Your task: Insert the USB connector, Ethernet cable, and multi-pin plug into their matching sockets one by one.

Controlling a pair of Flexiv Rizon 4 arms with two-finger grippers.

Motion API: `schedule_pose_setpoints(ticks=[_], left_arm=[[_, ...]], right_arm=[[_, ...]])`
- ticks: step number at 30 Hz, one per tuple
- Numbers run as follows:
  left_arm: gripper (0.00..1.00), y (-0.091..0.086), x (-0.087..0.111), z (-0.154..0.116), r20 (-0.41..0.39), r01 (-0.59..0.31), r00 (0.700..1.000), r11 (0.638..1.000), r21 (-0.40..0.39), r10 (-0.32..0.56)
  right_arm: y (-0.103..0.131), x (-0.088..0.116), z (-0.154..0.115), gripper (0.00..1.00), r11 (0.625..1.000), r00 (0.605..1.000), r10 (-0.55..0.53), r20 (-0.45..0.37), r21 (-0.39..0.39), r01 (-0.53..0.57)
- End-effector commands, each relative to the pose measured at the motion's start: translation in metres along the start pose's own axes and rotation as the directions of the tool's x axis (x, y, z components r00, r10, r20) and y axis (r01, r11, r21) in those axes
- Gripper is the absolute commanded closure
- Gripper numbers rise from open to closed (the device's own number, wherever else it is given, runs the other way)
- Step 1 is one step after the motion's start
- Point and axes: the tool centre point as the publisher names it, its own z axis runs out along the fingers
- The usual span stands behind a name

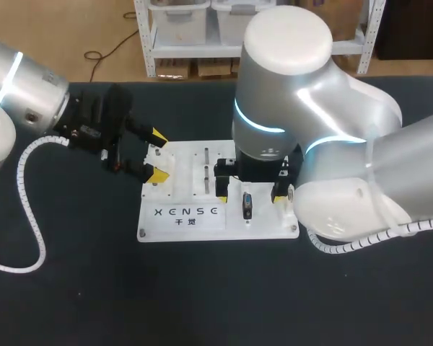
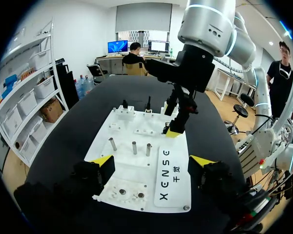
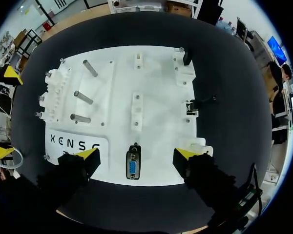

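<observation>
- Right hand (image 3: 136, 155): released, fingers spread wide, gripping nothing. It hangs over one edge of the white board (image 3: 156, 83).
- Between its fingers, touching neither, sits the blue multi-pin connector (image 3: 132, 167), set in a black frame at that edge. I cannot tell whether this is the plug already seated or the bare socket.
- Handling, as a judgement: it looks like a small, light, rigid shell. The pins would bend easily, so it wants a square, straight push. Take it by the two long flat sides of the shell, never by the face.
- Ahead of the hand, along the board's side, is a small white clip with a thin black stub (image 3: 193, 105). A black piece (image 3: 186, 57) stands at the far corner. Both are too small to name.
- Three metal pegs (image 3: 83, 97) stand across the board from them.
- Left hand (image 1: 157, 154): also released, with one finger on either side of the board's end. I cannot tell whether it touches.
- The board lies on the black tabletop (image 1: 72, 288).
</observation>
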Motion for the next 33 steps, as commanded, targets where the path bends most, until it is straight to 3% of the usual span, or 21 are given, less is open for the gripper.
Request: schedule_pose_setpoints(ticks=[1, 13, 15, 22, 28, 32, 33], left_arm=[[0.0, 0.001, 0.001, 0.0, 0.001, -0.001, 1.0, 1.0, 0.003, 0.001], [0.0, 0.001, 0.001, 0.0, 0.001, -0.001, 1.0, 1.0, 0.003, 0.001], [0.0, 0.001, 0.001, 0.0, 0.001, -0.001, 1.0, 1.0, 0.003, 0.001], [0.0, 0.001, 0.001, 0.0, 0.001, -0.001, 1.0, 1.0, 0.003, 0.001], [0.0, 0.001, 0.001, 0.0, 0.001, -0.001, 1.0, 1.0, 0.003, 0.001], [0.0, 0.001, 0.001, 0.0, 0.001, -0.001, 1.0, 1.0, 0.003, 0.001], [0.0, 0.001, 0.001, 0.0, 0.001, -0.001, 1.0, 1.0, 0.003, 0.001]], right_arm=[[-0.001, 0.005, 0.004, 0.0, 1.0, 1.0, 0.012, -0.012, 0.005, -0.012], [-0.008, 0.004, 0.006, 0.0, 0.998, 0.999, 0.054, -0.004, 0.017, -0.054], [-0.008, 0.004, 0.006, 0.5, 0.998, 0.998, 0.057, -0.005, 0.018, -0.057], [-0.006, 0.007, 0.01, 0.67, 0.998, 0.998, 0.057, -0.009, 0.016, -0.057], [-0.004, 0.006, 0.011, 0.75, 0.998, 0.998, 0.059, -0.007, 0.019, -0.058], [-0.001, 0.006, 0.013, 0.9, 0.998, 0.999, 0.052, -0.005, 0.026, -0.052], [-0.001, 0.007, 0.014, 0.97, 0.998, 0.999, 0.051, -0.005, 0.028, -0.051]])
